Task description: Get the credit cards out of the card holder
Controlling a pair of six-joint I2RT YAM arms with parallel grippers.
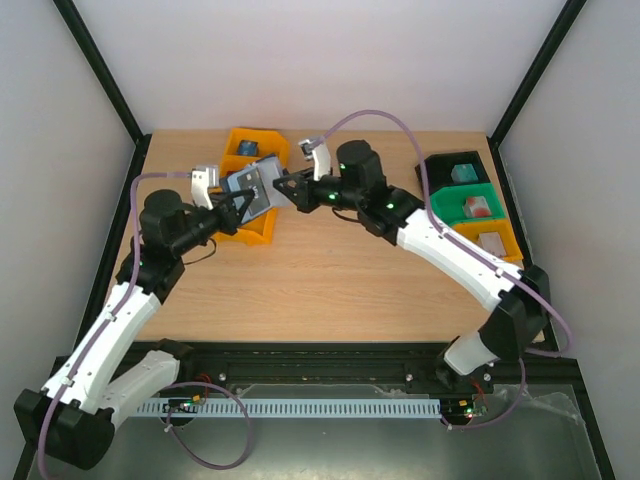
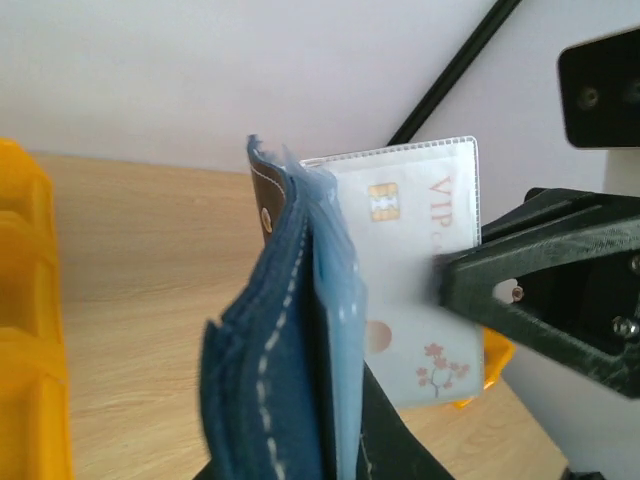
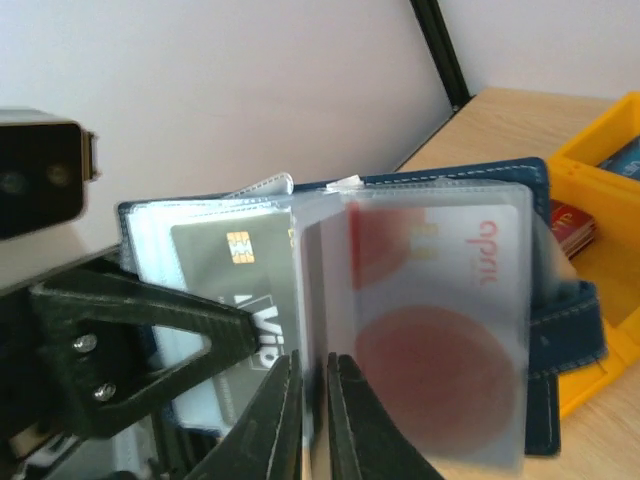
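Black left gripper (image 1: 238, 204): clamped on the navy holder (image 2: 270, 380), spine side.
Right gripper (image 3: 317, 420): fingers pinched on the edge of a clear sleeve (image 3: 440, 250).
Sleeve: carries a red card (image 3: 430, 370).
Next sleeve: grey card (image 3: 215, 270) with a chip.
Holder: raised, pages fanned, between both grippers, over the yellow bin (image 1: 262, 232).
Bin: loose cards (image 3: 572, 226) inside.

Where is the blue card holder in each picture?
Top view: card holder upper left of centre, over the yellow bin.
Left wrist view: card holder bottom centre, seen edge-on; yellow bin at the left edge.
Right wrist view: card holder across the middle, open, clear sleeves facing us; yellow bin at right.
Shared landmark: the yellow bin.
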